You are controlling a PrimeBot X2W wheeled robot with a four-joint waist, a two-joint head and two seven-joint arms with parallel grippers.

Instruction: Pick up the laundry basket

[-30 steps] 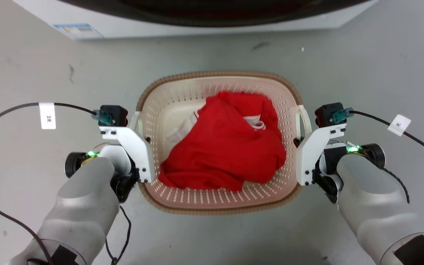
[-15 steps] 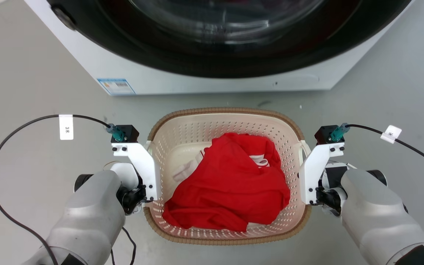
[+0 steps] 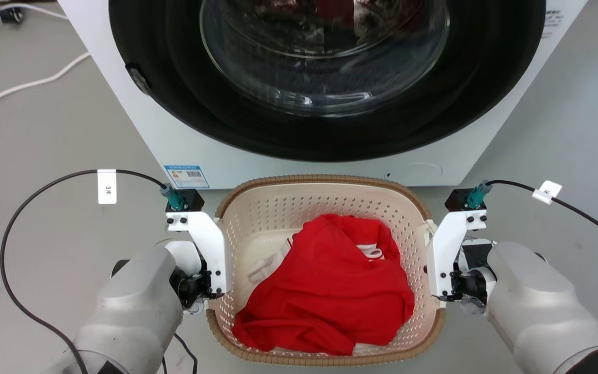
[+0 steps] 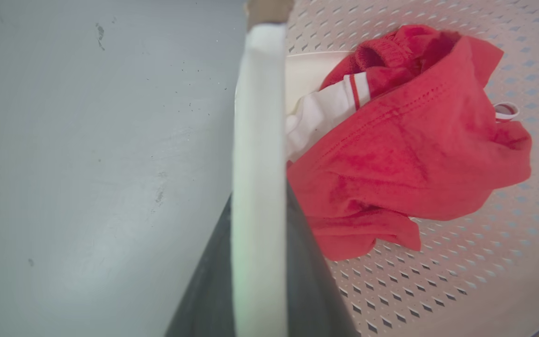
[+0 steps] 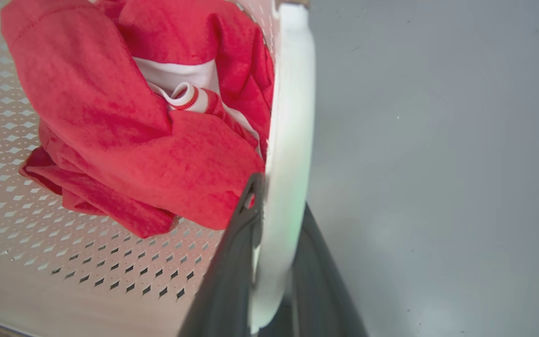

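The laundry basket (image 3: 278,213), cream and perforated with a brown woven-look rim, hangs between my two arms in front of the washing machine. It holds a red garment (image 3: 325,296) with white trim. My left gripper (image 4: 258,281) is shut on the basket's white left handle (image 4: 258,140), one dark finger on each side of it. On the opposite side, my right gripper (image 5: 274,271) is shut on the white right handle (image 5: 290,140). In the head view white brackets cover the fingers at both basket sides.
A white front-loading washing machine (image 3: 174,150) with a dark round glass door (image 3: 325,67) stands right behind the basket. Grey floor (image 3: 44,145) spreads on both sides. A white cable (image 3: 24,85) lies on the floor at the far left.
The head camera has tilted up, so the washing machine's door has come into view. Both grippers stay shut on the handles, and the basket keeps its place between the arms.
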